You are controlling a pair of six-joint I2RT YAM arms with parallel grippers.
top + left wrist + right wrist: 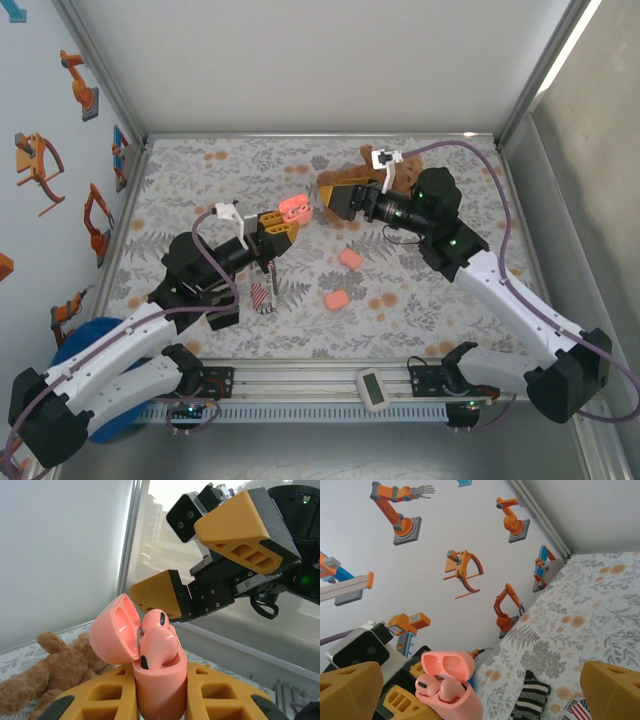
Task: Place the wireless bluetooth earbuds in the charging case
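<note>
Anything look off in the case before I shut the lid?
Yes. In the open salmon-pink plastic charging case, the two salmon-pink earbuds sit askew: one lies tilted across the opening, the other stands proud toward the hinged lid. Neither looks fully seated, so the lid may not close.

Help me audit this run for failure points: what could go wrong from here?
1. The upper earbud stands high in the charging case, above the lower earbud. It may not be seated and could tip out or block the lid.
2. The open right gripper hangs close to the lid. A small drift might knock the case askew in the left gripper, which is shut on it.
</note>
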